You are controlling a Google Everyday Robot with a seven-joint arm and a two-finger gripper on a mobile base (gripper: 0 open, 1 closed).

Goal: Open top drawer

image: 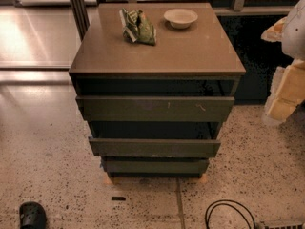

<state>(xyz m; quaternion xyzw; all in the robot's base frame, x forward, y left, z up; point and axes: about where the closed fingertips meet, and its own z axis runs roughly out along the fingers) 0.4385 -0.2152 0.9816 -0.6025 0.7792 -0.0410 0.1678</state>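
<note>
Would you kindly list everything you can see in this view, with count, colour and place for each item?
cabinet: one, brown top, centre of view, standing on the floor
top drawer: one, dark olive-brown with pale scratches, just under the cabinet top
lower drawers: two, dark, slimmer, stacked beneath the top drawer
snack bag: one, green, crumpled, on the cabinet top, left of the bowl
bowl: one, pale, on the cabinet top, towards the back
shoe: one, black, on the floor, bottom left
cable: one, black, looped, on the floor, bottom right
floor: one, pale, speckled, all around the cabinet
gripper: one, pale yellowish, at the right edge, beside the cabinet and apart from the drawers
</note>
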